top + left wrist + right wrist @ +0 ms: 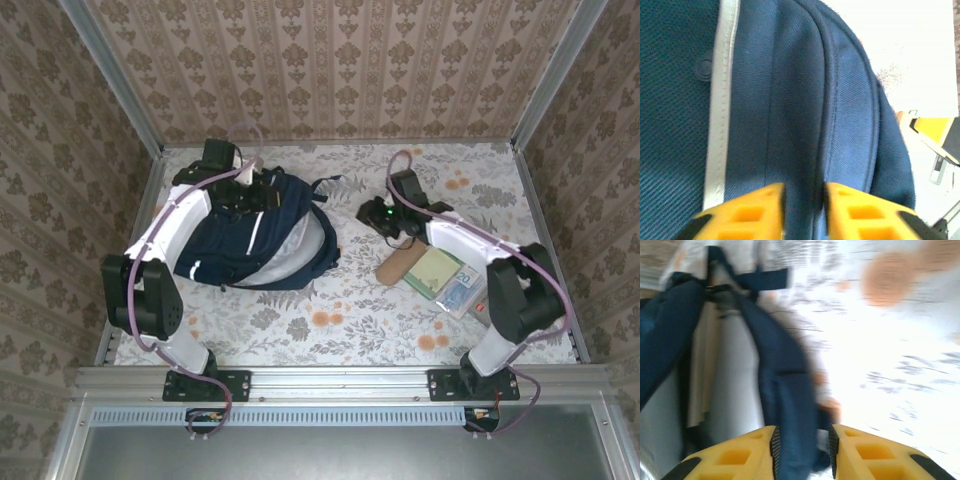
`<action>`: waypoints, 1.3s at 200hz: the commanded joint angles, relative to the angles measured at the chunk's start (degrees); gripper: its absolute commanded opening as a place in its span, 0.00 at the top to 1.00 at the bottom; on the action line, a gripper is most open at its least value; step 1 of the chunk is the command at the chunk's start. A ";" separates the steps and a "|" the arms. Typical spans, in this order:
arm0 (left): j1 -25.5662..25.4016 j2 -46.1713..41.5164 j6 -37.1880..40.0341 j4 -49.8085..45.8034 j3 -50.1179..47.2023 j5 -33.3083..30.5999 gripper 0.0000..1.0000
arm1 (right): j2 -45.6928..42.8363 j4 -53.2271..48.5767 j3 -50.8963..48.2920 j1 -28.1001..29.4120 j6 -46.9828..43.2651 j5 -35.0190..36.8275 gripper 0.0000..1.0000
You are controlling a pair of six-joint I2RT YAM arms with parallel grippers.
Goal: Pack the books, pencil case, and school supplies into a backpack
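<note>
Navy backpack (262,235) L; supplies (440,272) stacked R

Count one navy backpack (255,235) at the centre left of the overhead frame. Count four stationery items grouped at the centre right of that frame: one tan oval case (397,265), one pale green box (430,270), one clear light-blue pack (462,293) and one greyish-red item. Count two arms: one left arm (170,225) on the left side and one right arm (465,243) on the right side. Count two grippers, the left gripper (803,200) and the right gripper (802,445). Each wrist frame shows you two yellow fingers (750,215) along its lower edge.
</note>
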 commanded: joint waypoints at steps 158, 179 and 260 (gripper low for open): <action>-5.43 -1.27 -2.32 4.92 -0.87 -3.67 0.53 | -18.89 -22.32 -23.76 -11.75 -7.24 14.23 0.59; -5.36 -0.96 -2.36 5.06 -0.88 -3.29 0.53 | -14.31 -19.41 -23.53 -11.82 -7.29 10.83 0.58; -5.59 -0.70 -2.62 5.69 -1.03 -2.69 0.53 | -5.69 -9.70 -17.87 -6.11 -2.52 0.98 0.53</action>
